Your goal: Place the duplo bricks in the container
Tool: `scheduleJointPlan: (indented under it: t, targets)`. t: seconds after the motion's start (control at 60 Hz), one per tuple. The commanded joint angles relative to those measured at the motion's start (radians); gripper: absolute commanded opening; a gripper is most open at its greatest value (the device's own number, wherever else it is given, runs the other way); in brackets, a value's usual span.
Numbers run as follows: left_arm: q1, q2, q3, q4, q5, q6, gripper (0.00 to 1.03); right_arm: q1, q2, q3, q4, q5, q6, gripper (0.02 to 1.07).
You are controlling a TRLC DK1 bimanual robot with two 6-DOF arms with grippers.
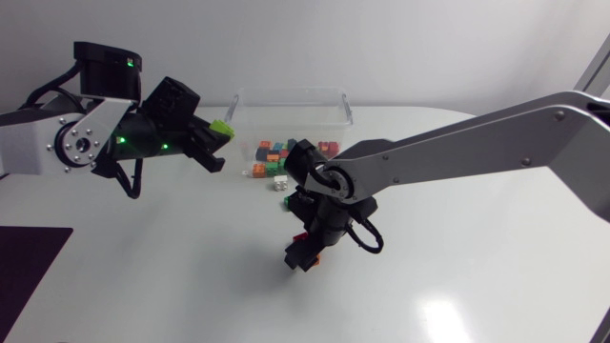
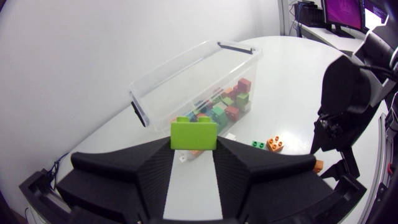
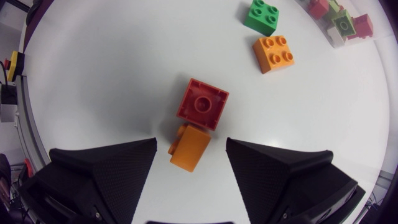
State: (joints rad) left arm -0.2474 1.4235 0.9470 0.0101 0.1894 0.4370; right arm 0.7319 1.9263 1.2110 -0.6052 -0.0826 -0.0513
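My left gripper [image 2: 194,163] is shut on a lime green brick [image 2: 194,134], held above the table just short of the clear container [image 2: 186,78]; the same lime green brick [image 1: 221,126] shows beside the container [image 1: 291,100] in the head view. Several coloured bricks lie inside the container. My right gripper [image 3: 189,155] is open and points down at the table, with an orange brick [image 3: 190,147] between its fingers, neither of them touching it. A red brick [image 3: 203,103] lies against the orange one, just ahead of the gripper [image 1: 303,252].
Ahead of the right gripper lie a loose green brick [image 3: 261,15] and a second orange brick [image 3: 273,53]. More small bricks [image 1: 280,181] sit on the table in front of the container. My right arm [image 1: 457,152] stretches across the right half of the table.
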Motion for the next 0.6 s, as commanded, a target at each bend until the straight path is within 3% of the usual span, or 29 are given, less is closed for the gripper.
scheduleJointPlan:
  t: [0.0,0.233,0.433,0.583]
  targets:
    - [0.011,0.041,0.044,0.033,0.008,-0.037,0.19,0.009,0.031,0.016,-0.008,-0.009,0.024,0.70]
    - [0.019,0.104,0.102,0.120,0.010,-0.075,0.19,0.006,0.040,0.007,0.010,-0.014,0.024,0.42]
    - [0.028,0.181,0.190,0.133,0.012,-0.090,0.19,-0.019,0.008,-0.014,0.015,-0.013,0.019,0.38]
    - [0.048,0.256,0.285,0.106,0.065,-0.096,0.19,-0.055,-0.053,-0.030,0.010,-0.011,0.010,0.38]
